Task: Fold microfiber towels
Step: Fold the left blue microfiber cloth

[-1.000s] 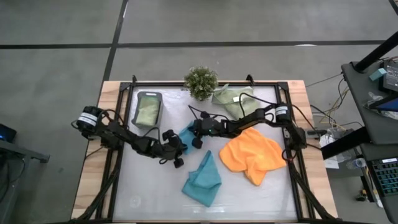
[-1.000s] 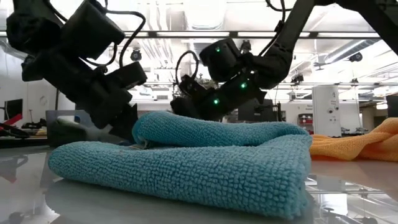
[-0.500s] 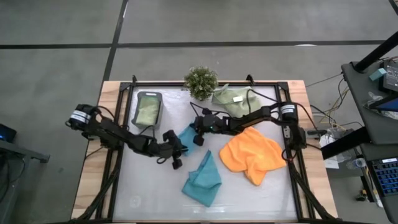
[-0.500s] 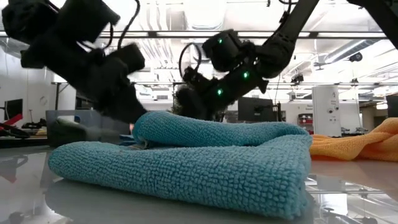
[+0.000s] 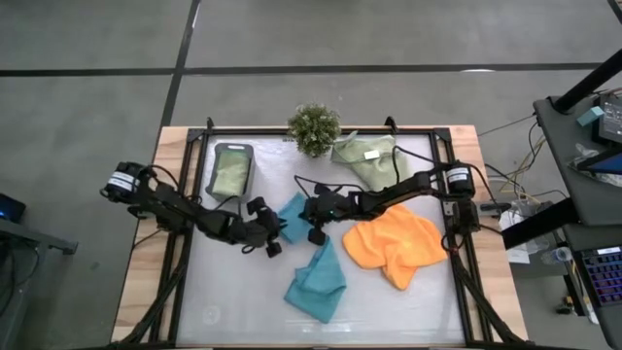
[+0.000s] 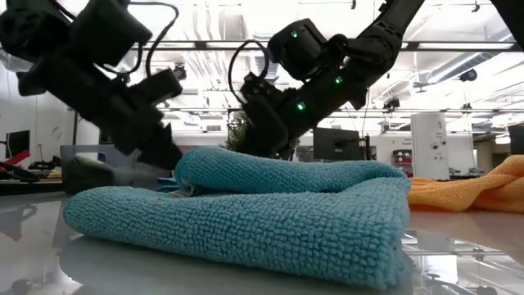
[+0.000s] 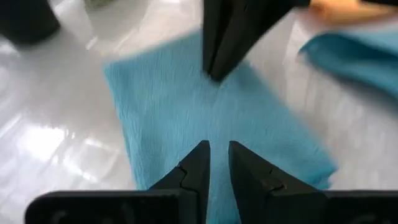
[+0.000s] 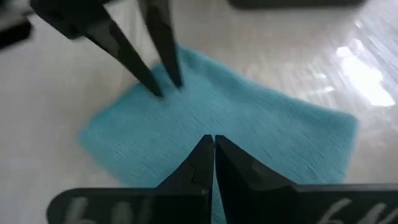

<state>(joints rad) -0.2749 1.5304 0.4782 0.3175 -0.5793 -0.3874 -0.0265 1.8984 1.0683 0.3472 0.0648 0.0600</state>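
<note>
Towels lie spread over the white table (image 5: 233,311), and both arms meet over one of them near the middle. That one is a small blue towel (image 5: 292,216), lying flat between the two grippers. The left gripper (image 5: 276,233) reaches in from the left side and hangs over the blue towel's left edge; its fingers (image 7: 198,163) stand only slightly apart, with a narrow gap between the tips, and nothing shows pinched between them. The right gripper (image 5: 309,216) comes in from the right and is at the towel's right edge, its fingers (image 8: 200,155) pressed together; whether they pinch any cloth cannot be told. Each wrist view shows the other arm's tips over the far part of the same blue cloth.

A second blue towel (image 5: 317,278) lies bunched and partly folded nearer the front of the table, apart from the first one; in the low view it fills the foreground as a thick folded heap (image 6: 246,213). The orange towel (image 5: 393,243) lies crumpled to the right, just under the right arm. A pale green towel (image 5: 367,157) with a small white tag sits at the back right, beside the small plant (image 5: 314,127). Another pale green towel (image 5: 231,175) lies in the dark grey tray (image 5: 233,149) at the back left
</note>
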